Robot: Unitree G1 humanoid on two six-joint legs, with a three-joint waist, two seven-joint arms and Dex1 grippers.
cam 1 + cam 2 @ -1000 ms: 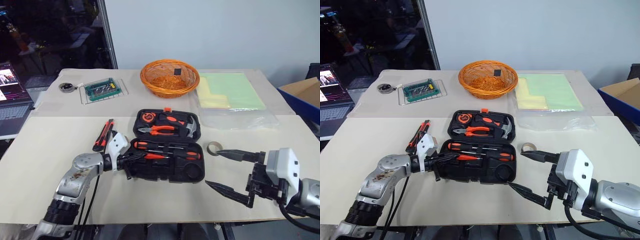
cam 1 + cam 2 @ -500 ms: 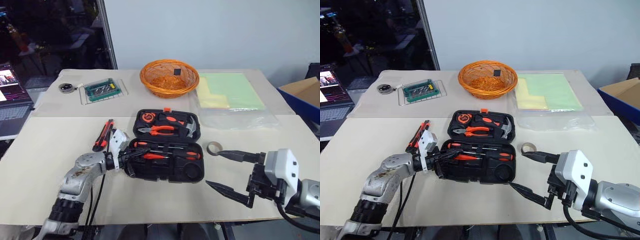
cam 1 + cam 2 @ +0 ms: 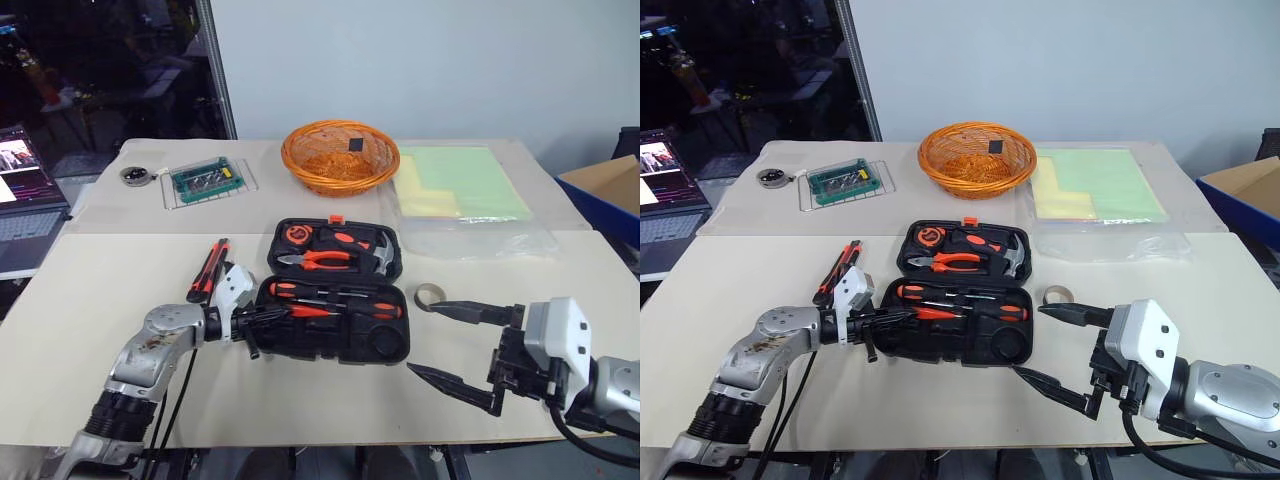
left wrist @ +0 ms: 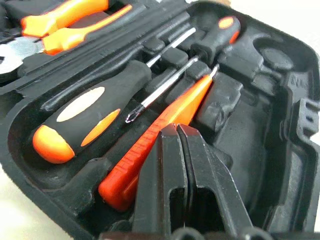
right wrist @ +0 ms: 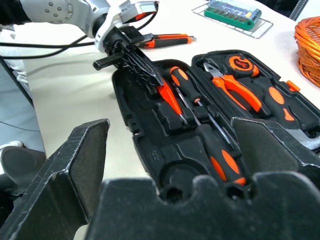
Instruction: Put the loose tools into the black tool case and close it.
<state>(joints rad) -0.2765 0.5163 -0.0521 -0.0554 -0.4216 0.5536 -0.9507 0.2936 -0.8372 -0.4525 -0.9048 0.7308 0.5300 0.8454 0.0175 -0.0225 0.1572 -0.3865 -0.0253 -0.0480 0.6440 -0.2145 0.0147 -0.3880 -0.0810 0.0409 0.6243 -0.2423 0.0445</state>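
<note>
Nearest the viewer, the right tool (image 3: 455, 340) hovers over the counter (image 3: 90, 330) with its two black fingers spread wide and empty, placed as it was a second ago. Just beyond it the small grey tape roll (image 3: 430, 295) lies loose beside the right end of the black tool case (image 3: 335, 290). The case lies open and flat at mid-counter; its near half holds two black-and-orange-handled screwdrivers (image 3: 330, 293) and the all-orange tester screwdriver (image 4: 160, 137). The left tool (image 4: 176, 131), fingers pressed together and gripping nothing, sits at the case's left end with its tips over the tester's handle; it is close to its place of a second ago, wrist slightly rolled. Left of the case the orange-black utility knife (image 3: 207, 270) remains on the counter. Farthest away stand the orange wicker basket (image 3: 340, 155) and a green component tray (image 3: 207, 180), both unmoved.
</note>
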